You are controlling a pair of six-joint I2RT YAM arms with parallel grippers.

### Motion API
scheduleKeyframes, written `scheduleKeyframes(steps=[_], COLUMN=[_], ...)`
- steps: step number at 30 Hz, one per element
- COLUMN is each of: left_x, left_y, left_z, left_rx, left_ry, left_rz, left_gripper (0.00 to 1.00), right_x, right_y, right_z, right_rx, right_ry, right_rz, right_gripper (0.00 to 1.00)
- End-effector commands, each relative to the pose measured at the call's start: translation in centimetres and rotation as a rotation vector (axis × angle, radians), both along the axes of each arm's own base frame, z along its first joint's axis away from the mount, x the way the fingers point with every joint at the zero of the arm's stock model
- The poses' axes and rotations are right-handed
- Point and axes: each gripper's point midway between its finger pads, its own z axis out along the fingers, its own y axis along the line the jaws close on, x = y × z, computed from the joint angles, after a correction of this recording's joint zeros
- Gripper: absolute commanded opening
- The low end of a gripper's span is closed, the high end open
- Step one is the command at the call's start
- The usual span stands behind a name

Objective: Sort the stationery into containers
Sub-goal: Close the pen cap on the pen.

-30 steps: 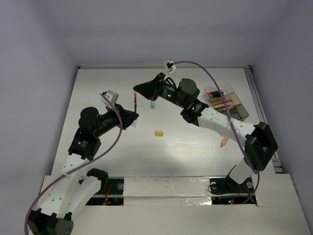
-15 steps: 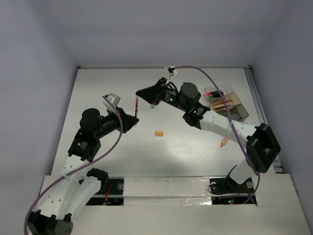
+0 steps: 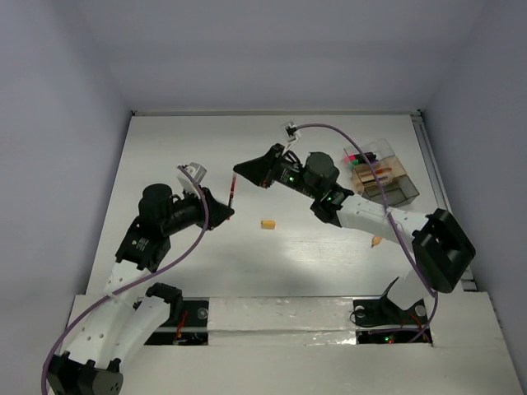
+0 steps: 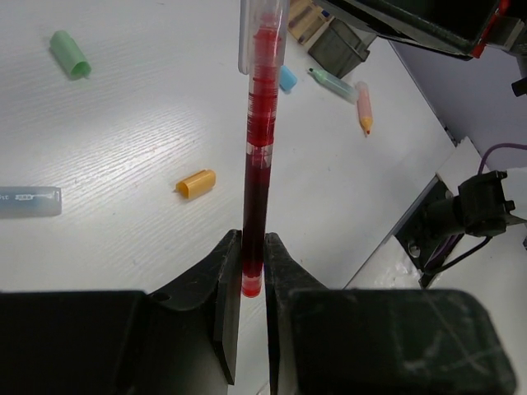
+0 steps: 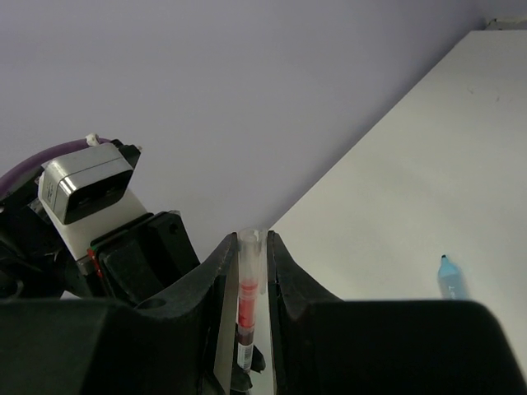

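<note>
A thin red pen (image 3: 233, 191) hangs in the air between both grippers, above the left middle of the table. My left gripper (image 3: 224, 211) (image 4: 254, 263) is shut on the red pen's (image 4: 257, 164) rear end. The right gripper (image 3: 238, 170) (image 5: 249, 247) is shut on its clear cap (image 5: 250, 247) (image 4: 262, 33). The clear compartment box (image 3: 383, 174) stands at the right, with pink and green highlighters inside. On the table lie an orange cap (image 3: 267, 223) (image 4: 196, 183), a green cap (image 4: 70, 53), a blue cap (image 4: 287, 78) and a green highlighter (image 4: 333, 82).
An orange highlighter (image 3: 376, 241) (image 4: 363, 107) lies near the right arm's forearm. A pale blue pen (image 4: 29, 200) (image 5: 451, 280) lies on the table to the left. The right arm stretches across the table's middle, covering part of it.
Both grippers have shifted a little to the right and nearer with the red pen held between them. The green cap seen under the right gripper is now hidden from above.
</note>
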Motion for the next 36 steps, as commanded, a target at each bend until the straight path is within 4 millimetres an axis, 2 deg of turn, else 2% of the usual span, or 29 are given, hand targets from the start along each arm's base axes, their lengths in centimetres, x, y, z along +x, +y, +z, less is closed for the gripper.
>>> scheduleKeyframes(steps=[1, 6, 11, 17, 20, 21, 24, 26, 27, 28, 29, 31, 32, 33, 34, 35, 36], left_x=[3.2, 3.6, 4.0, 3.7, 3.4, 3.3, 3.1, 3.1, 3.2, 3.0, 3.1, 2.7, 2.7, 2.6, 2.4, 2.4, 2.3], left_y=[0.7, 0.7, 1.0, 1.1, 1.2, 1.2, 1.0, 1.1, 1.0, 0.9, 0.8, 0.4, 0.3, 0.2, -0.1, -0.3, -0.5], left_z=[8.8, 9.0, 9.1, 9.7, 9.8, 9.9, 9.4, 9.0, 8.8, 8.5, 8.0, 7.5, 7.1, 6.9, 6.8, 6.5, 6.3], left_rx=[-0.114, -0.111, -0.103, -0.095, -0.088, -0.087, -0.083, -0.073, -0.070, -0.069, -0.067, -0.071, -0.069, -0.073, -0.080, -0.083, -0.086], left_ry=[-0.331, -0.332, -0.333, -0.361, -0.376, -0.379, -0.375, -0.367, -0.362, -0.353, -0.339, -0.321, -0.312, -0.303, -0.297, -0.284, -0.274], left_rz=[0.099, 0.110, 0.130, 0.117, 0.111, 0.111, 0.103, 0.101, 0.101, 0.090, 0.083, 0.054, 0.045, 0.038, 0.015, 0.005, -0.005], left_gripper=[0.00, 0.00, 0.00, 0.00, 0.00, 0.00, 0.00, 0.00, 0.00, 0.00, 0.00, 0.00, 0.00, 0.00, 0.00, 0.00, 0.00], right_x=[-8.1, -10.7, -13.2, -14.6, -14.5, -14.6, -13.6, -12.6, -12.5, -11.6, -10.5, -9.2, -8.5, -6.7, -6.1, -5.8, -5.1], right_y=[2.3, 2.9, 2.6, 1.9, 1.7, 1.6, 1.2, 0.8, 0.3, -0.3, -1.5, -3.0, -4.0, -5.3, -5.8, -6.1, -6.3], right_z=[-6.6, -8.4, -10.3, -13.2, -13.1, -12.2, -11.4, -9.3, -9.4, -8.6, -6.9, -5.0, -3.0, -2.1, -1.0, 0.3, 1.6], right_rx=[-0.161, -0.178, -0.191, -0.285, -0.306, -0.288, -0.294, -0.291, -0.323, -0.331, -0.322, -0.312, -0.291, -0.282, -0.267, -0.249, -0.225], right_ry=[0.133, 0.169, 0.242, 0.323, 0.304, 0.281, 0.231, 0.144, 0.143, 0.099, 0.071, 0.011, -0.022, -0.036, -0.058, -0.098, -0.135], right_rz=[0.281, 0.339, 0.416, 0.476, 0.470, 0.467, 0.401, 0.335, 0.317, 0.283, 0.230, 0.179, 0.137, 0.084, 0.072, 0.070, 0.045], right_gripper=[0.00, 0.00, 0.00, 0.00, 0.00, 0.00, 0.00, 0.00, 0.00, 0.00, 0.00, 0.00, 0.11, 0.21, 0.30, 0.49, 0.58])
